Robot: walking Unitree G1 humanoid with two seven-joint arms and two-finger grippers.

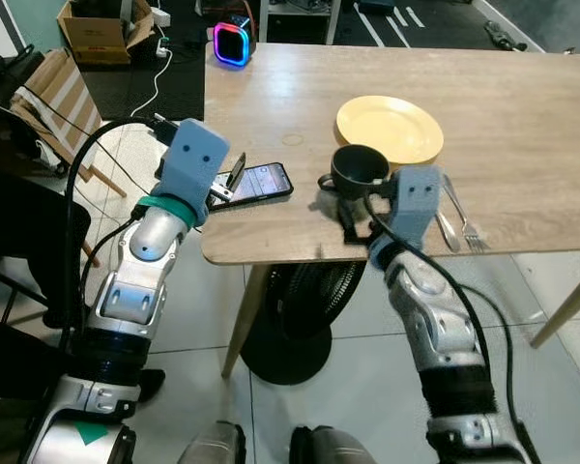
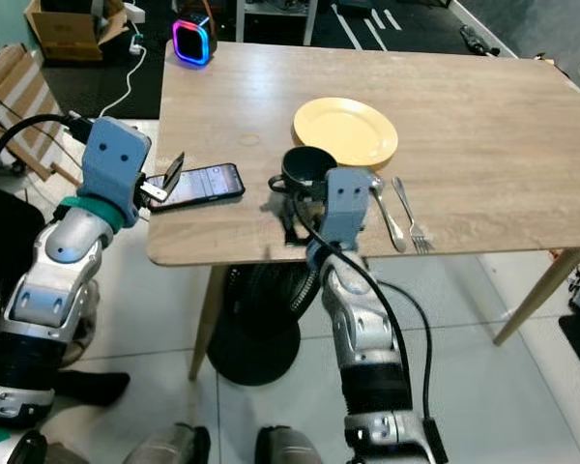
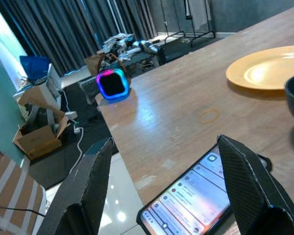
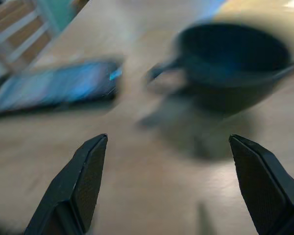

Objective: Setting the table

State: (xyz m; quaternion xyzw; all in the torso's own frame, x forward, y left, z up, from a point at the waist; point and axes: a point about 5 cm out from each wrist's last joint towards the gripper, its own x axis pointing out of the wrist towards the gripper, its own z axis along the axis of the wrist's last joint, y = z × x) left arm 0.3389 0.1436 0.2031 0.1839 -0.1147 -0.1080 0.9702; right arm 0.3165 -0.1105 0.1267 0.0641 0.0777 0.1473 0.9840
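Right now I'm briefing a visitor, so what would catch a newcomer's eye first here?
Probably the yellow plate in the middle of the wooden table, with a dark cup just in front of it and the open right gripper close to that cup. A glowing speaker stands at the far left corner, and a lit phone lies by the left gripper.

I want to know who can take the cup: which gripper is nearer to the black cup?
Right. The right gripper is open just in front of the cup. The left gripper is open farther away, over the phone.
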